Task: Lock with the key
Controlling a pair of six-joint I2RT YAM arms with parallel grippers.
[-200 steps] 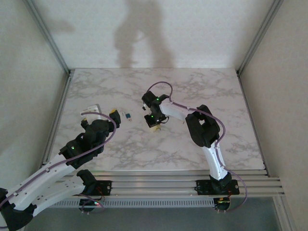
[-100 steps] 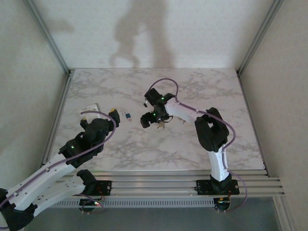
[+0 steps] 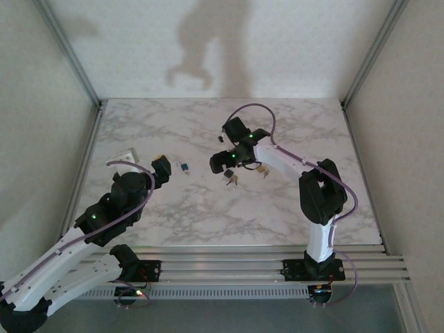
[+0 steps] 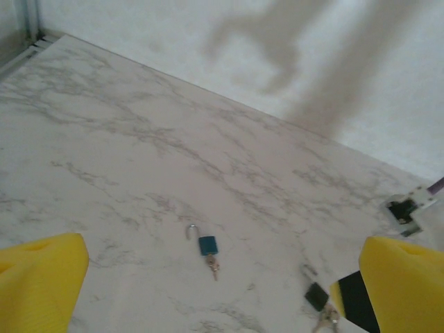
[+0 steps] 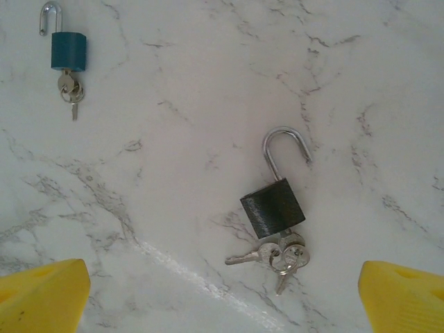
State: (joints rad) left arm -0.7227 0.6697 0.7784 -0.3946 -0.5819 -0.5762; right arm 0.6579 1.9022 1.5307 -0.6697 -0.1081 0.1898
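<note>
1. The key (image 5: 244, 259) lies in a small bunch on a ring, touching the base of the black padlock (image 5: 273, 208). Whether any key is in the keyhole is hard to tell.
2. The black padlock has a matte dark body and a curved steel shackle swung open. It lies flat on the veined marble table (image 5: 173, 139).
3. The blue padlock (image 5: 69, 50), also unlatched, lies well apart from the black padlock.
4. The right gripper (image 5: 222, 297) hangs over the black padlock, spread wide and empty, its yellow pads cropped.
5. The left gripper (image 4: 220, 284), beyond the blue padlock, gapes wide and holds nothing.

The key (image 5: 244, 259) lies at one padlock (image 5: 272, 207)'s base on the table (image 5: 173, 139) — another padlock (image 5: 68, 50) well left.
</note>
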